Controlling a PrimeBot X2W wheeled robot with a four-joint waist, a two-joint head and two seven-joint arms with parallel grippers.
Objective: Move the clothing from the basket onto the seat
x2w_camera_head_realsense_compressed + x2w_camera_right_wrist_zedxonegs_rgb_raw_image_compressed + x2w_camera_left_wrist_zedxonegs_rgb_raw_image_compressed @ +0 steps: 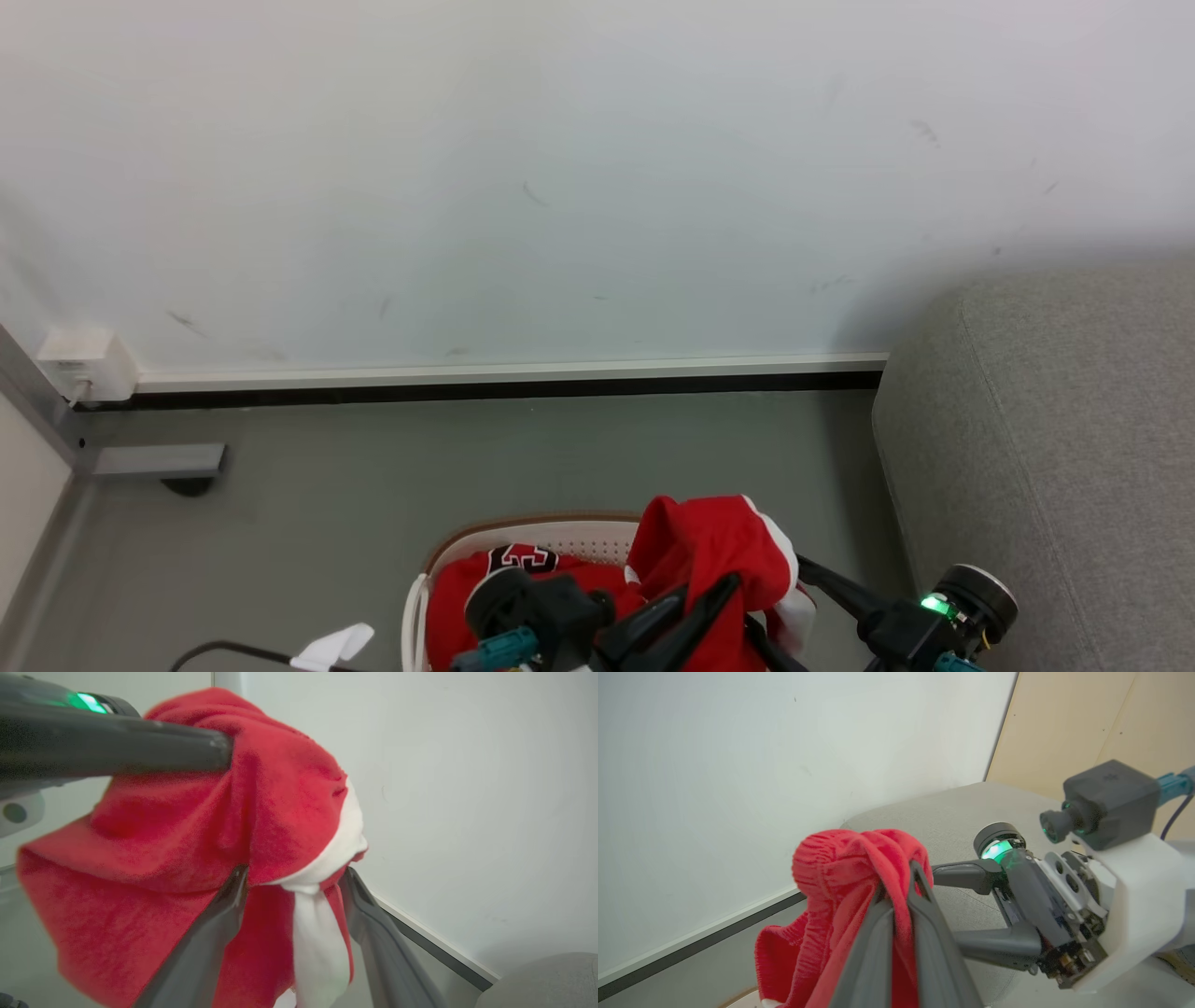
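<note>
A bright red garment with white trim (714,546) hangs lifted above the basket (523,528), with my left gripper (724,588) shut on its bunched top (845,863). My right gripper (794,597) is open, its two fingers on either side of the white-trimmed fold (322,858), as also seen in the right wrist view. A second red garment with the black number patch (523,560) lies in the basket. To the right stands the light-grey seat (1055,448).
A white wall with a baseboard (504,373) runs behind the basket. A white socket box (84,364) and a grey metal foot (159,459) sit at far left. A black cable with a white tag (327,646) hangs above the grey floor.
</note>
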